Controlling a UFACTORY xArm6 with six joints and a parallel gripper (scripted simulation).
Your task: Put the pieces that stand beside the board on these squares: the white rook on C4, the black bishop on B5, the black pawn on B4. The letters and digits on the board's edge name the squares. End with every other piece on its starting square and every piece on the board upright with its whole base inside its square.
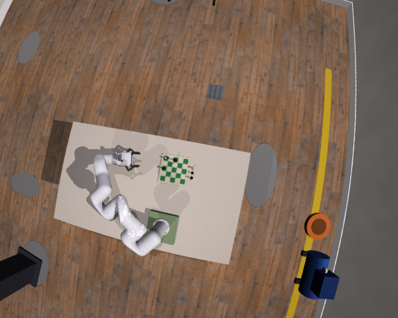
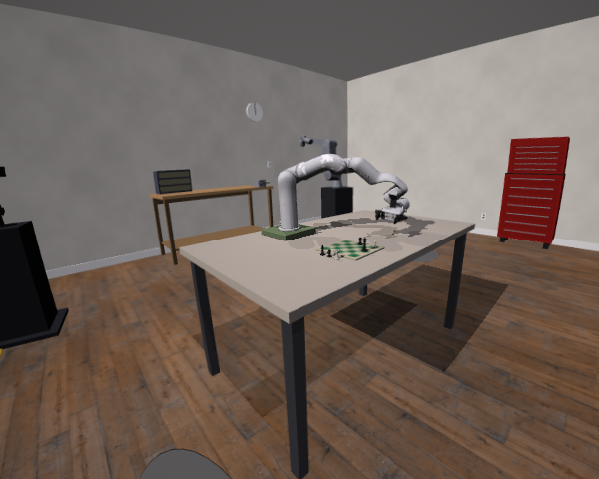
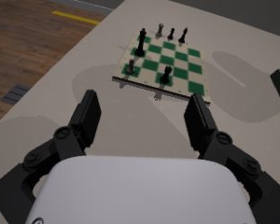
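Note:
The board (image 1: 174,175) (image 2: 355,255) (image 3: 196,88) lies on the table. Beside its far edge in the wrist view stand the white rook (image 3: 160,30) (image 1: 192,167) (image 2: 337,254), the black pawn (image 3: 171,34) (image 1: 192,173) (image 2: 328,253) and the black bishop (image 3: 183,35) (image 1: 191,177) (image 2: 322,250), in a row. On the board stand a tall black king (image 3: 140,44) (image 2: 364,244), a small black piece (image 3: 166,75) and a pale piece (image 3: 131,66), all upright. My gripper (image 1: 138,159) (image 3: 143,103) is open and empty, low over the table, off the board's near side in the wrist view.
The arm's green base plate (image 1: 172,232) (image 2: 272,233) stands on the table (image 1: 209,218) (image 2: 248,262), off one side of the board. The table's long edge runs past the board's other side. Other furniture stands away from the table.

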